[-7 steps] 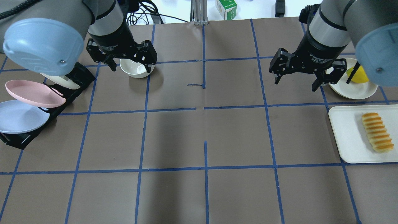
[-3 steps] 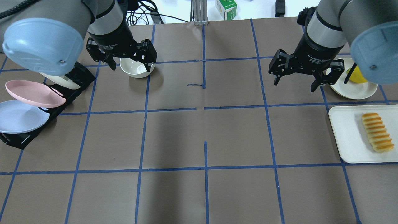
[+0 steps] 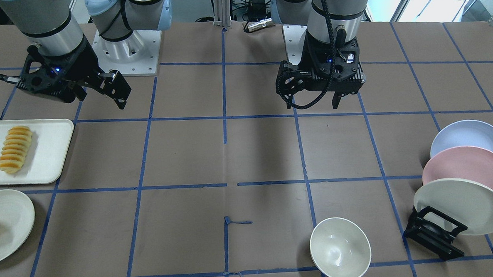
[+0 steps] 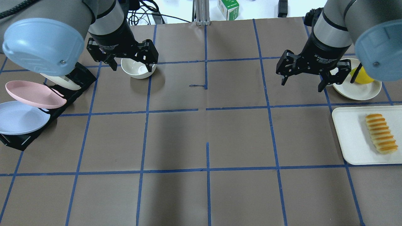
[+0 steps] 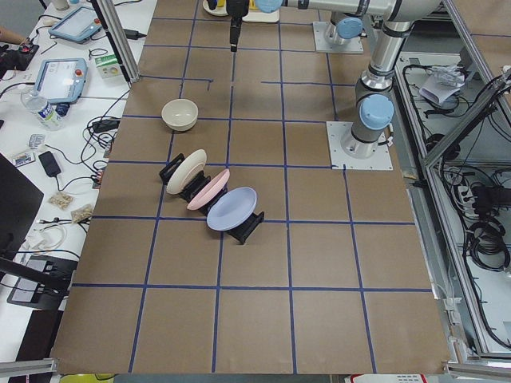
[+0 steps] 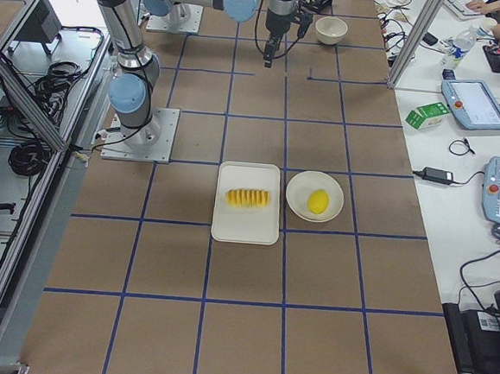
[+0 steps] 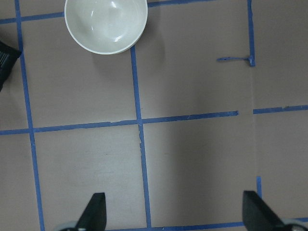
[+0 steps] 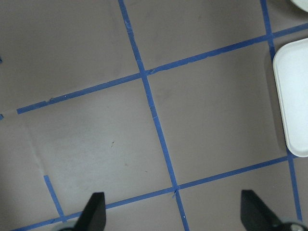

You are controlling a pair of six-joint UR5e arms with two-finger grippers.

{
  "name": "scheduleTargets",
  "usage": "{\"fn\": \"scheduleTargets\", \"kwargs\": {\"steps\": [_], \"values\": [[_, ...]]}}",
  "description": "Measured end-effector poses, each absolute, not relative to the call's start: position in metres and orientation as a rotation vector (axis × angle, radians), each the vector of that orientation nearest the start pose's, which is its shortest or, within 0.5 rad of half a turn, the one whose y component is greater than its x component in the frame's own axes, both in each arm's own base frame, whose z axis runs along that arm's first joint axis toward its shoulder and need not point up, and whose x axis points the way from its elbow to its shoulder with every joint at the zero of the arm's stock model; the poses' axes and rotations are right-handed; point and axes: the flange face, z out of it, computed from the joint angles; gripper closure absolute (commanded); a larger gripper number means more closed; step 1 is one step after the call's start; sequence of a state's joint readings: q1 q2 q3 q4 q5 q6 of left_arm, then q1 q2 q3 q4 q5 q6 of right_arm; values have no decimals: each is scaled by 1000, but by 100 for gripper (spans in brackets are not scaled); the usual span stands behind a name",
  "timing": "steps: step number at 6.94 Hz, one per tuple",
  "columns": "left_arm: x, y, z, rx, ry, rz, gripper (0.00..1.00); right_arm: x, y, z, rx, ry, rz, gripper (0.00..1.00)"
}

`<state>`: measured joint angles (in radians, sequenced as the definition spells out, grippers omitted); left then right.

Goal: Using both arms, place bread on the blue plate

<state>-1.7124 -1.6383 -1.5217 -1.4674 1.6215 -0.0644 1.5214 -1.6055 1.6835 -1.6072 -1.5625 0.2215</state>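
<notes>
The bread (image 4: 381, 133) is a ridged yellow-orange loaf lying on a white tray (image 4: 351, 138) at the right edge; it also shows in the front view (image 3: 15, 149). The blue plate (image 4: 20, 117) leans in a black rack (image 4: 15, 141) at the far left, nearest the robot, also seen in the front view (image 3: 469, 137). My left gripper (image 4: 133, 66) hangs open and empty over bare table, short of a white bowl (image 4: 138, 68). My right gripper (image 4: 302, 86) hangs open and empty, left of and beyond the tray. Both wrist views show spread fingertips over bare table.
A pink plate (image 4: 33, 93) and a cream plate (image 3: 461, 206) share the rack. A cream plate (image 4: 355, 91) with a yellow-green fruit (image 4: 361, 77) sits beyond the tray. The tray's corner (image 8: 293, 106) shows in the right wrist view.
My right gripper has shifted a little to the right, toward the tray side, still open. My left gripper has barely moved.
</notes>
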Motion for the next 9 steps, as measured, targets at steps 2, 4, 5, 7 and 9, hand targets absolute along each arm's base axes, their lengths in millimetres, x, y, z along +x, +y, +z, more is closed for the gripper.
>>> {"fn": "scheduleTargets", "kwargs": {"steps": [2, 4, 5, 7, 9], "values": [[-202, -505, 489, 116, 3095, -141, 0, 70, -486, 444, 371, 3110, 86, 0], [-201, -506, 489, 115, 3095, -143, 0, 20, -486, 431, 375, 3105, 127, 0], [-202, -506, 489, 115, 3094, -151, 0, -6, -484, 427, 387, 3125, 148, 0], [-202, -507, 490, 116, 3093, -171, 0, -54, -478, 416, 362, 3156, 184, 0], [-202, -507, 489, 117, 3092, -172, 0, -102, -467, 388, 301, 3163, 152, 0]]}}
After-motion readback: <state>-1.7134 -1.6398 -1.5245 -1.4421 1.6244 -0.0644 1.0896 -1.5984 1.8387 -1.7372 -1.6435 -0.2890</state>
